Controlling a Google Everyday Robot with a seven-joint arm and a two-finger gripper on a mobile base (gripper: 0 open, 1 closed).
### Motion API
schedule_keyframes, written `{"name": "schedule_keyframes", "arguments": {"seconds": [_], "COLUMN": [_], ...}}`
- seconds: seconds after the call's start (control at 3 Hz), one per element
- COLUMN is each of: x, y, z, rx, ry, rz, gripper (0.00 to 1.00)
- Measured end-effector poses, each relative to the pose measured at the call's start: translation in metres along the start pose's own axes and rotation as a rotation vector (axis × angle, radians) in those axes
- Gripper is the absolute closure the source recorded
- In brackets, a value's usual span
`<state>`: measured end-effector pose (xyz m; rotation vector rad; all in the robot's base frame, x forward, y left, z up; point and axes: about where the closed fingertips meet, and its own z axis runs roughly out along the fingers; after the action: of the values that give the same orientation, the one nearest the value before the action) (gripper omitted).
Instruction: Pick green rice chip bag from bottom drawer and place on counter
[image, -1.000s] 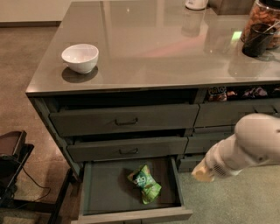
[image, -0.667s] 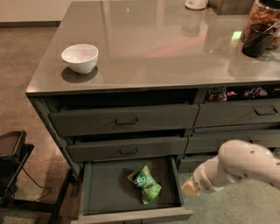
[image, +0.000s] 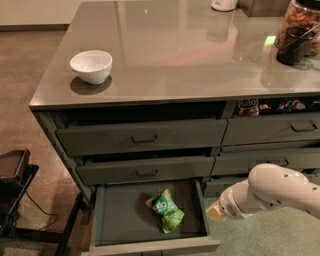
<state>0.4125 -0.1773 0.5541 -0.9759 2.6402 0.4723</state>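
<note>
The green rice chip bag (image: 165, 209) lies flat in the open bottom drawer (image: 118, 218), right of the drawer's middle. The drawer is pulled out from the lowest place of the left stack. The counter (image: 190, 50) is the glossy grey-brown top above it. My gripper (image: 214, 213) is at the end of the white arm (image: 272, 192), low on the right, just outside the drawer's right wall and level with the bag. It holds nothing that I can see.
A white bowl (image: 91, 66) stands on the counter's left front. A dark cup (image: 291, 45) and a jar stand at the back right. Two handled drawers (image: 142, 138) sit above the open one. A dark stand (image: 15, 185) is on the floor at left.
My arm has moved down and a little left, bringing the gripper closer to the right wall of the open drawer. The bag has not moved.
</note>
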Motion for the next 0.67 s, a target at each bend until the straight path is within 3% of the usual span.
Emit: {"name": "schedule_keyframes", "arguments": {"seconds": [0.33, 0.67], "x": [-0.001, 0.002], "y": [-0.003, 0.001], "z": [0.01, 0.042], "rx": [0.024, 0.041], "ry": [-0.026, -0.089], "rz": [0.006, 0.005], "gripper": [1.0, 1.0]}}
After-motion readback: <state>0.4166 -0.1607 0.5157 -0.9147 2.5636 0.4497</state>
